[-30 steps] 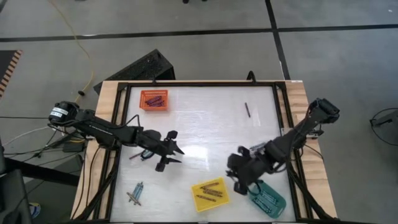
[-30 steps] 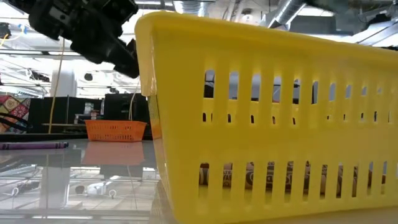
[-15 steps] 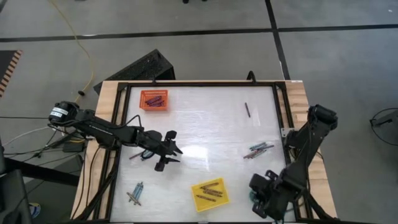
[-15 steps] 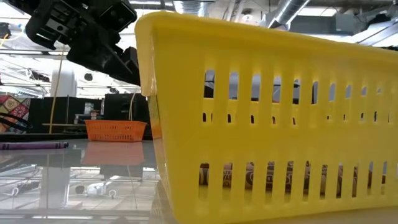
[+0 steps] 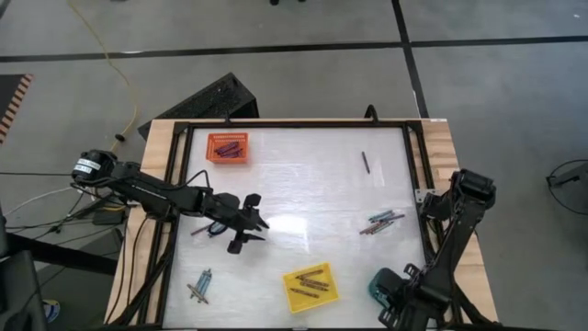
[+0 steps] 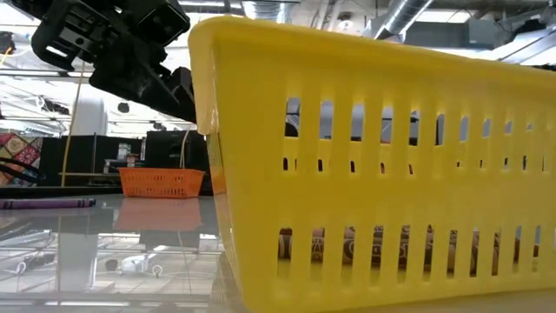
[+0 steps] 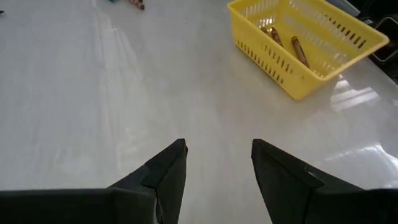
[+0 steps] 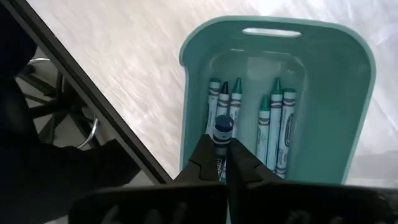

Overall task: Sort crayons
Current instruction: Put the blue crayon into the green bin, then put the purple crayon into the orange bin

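The right tool hung above the teal tray at the surface's front right corner, its fingers clamped on a blue crayon that stood blunt end up between them. Six more teal and blue crayons lay side by side on that tray's floor.

The left tool hovered over the left middle of the surface with its fingers spread apart and nothing between them.

A small cluster of crayons lay near the right edge, a single dark crayon lay toward the back right, and another cluster lay by the front left corner. The yellow tray near the front edge held brownish crayons, and the orange tray sat at the back left.
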Robot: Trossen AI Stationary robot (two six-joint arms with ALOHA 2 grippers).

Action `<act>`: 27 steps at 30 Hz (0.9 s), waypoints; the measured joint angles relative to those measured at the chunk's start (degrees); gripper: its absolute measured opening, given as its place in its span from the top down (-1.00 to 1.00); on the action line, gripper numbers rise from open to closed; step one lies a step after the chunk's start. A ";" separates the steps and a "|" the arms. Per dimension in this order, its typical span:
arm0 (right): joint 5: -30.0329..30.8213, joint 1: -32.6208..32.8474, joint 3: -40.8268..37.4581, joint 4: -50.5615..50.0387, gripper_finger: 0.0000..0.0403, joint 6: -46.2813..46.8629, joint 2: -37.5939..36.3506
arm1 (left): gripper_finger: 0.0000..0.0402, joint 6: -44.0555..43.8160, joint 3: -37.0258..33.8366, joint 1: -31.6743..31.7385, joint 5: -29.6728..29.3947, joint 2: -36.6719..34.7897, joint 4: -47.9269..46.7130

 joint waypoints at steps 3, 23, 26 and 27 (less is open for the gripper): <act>-0.13 -0.46 0.00 -0.06 0.98 0.05 0.20 | 0.15 -1.36 0.00 0.00 1.50 0.00 -2.11; -1.20 -0.62 0.00 -3.32 0.67 1.00 0.22 | 0.18 -12.63 0.00 -6.29 -0.84 -3.55 -25.52; -1.20 -0.61 0.00 -4.37 0.66 1.00 0.22 | 0.23 -15.58 0.00 -7.53 -5.73 -6.30 -30.18; -1.20 -0.60 0.00 -4.69 0.66 0.98 0.22 | 0.24 -17.02 0.00 -7.85 -7.49 -7.34 -32.08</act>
